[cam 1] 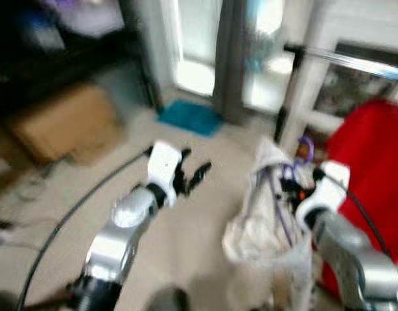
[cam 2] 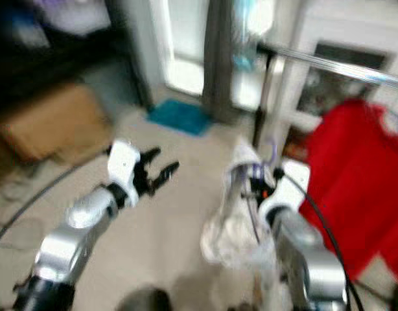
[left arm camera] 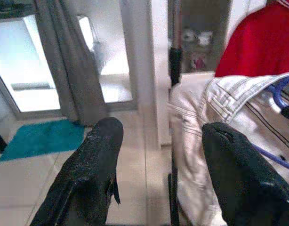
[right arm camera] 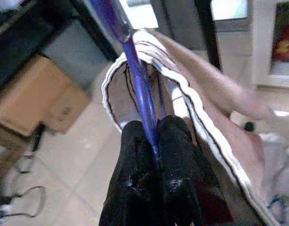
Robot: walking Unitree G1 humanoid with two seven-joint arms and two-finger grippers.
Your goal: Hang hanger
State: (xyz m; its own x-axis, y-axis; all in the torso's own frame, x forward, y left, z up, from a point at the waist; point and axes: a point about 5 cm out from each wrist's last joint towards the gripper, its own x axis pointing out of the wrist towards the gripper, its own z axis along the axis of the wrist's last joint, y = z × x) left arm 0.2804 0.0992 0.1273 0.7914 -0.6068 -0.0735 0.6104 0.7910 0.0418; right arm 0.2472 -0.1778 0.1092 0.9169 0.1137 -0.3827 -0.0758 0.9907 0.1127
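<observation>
A purple hanger [right arm camera: 140, 89] carries a white garment [cam 1: 264, 220] with dark trim. My right gripper [right arm camera: 156, 134] is shut on the hanger's purple wire, and the garment hangs below it at the right of the head views. The hanger's hook [cam 1: 305, 148] rises just above that gripper [cam 1: 296, 188]. A silver clothes rail [cam 1: 354, 61] on a black post crosses the upper right, above and beyond the hook. My left gripper [cam 1: 191, 173] is open in mid-air, empty, to the left of the garment [left arm camera: 220, 122].
A red garment [cam 1: 374, 155] hangs on the rail at the right. A cardboard box [cam 1: 63, 126] and dark shelving stand at the left. A teal mat [cam 1: 189, 116] lies by the grey curtain [cam 1: 230, 58] and bright glass door. Cables [cam 1: 56, 227] cross the tiled floor.
</observation>
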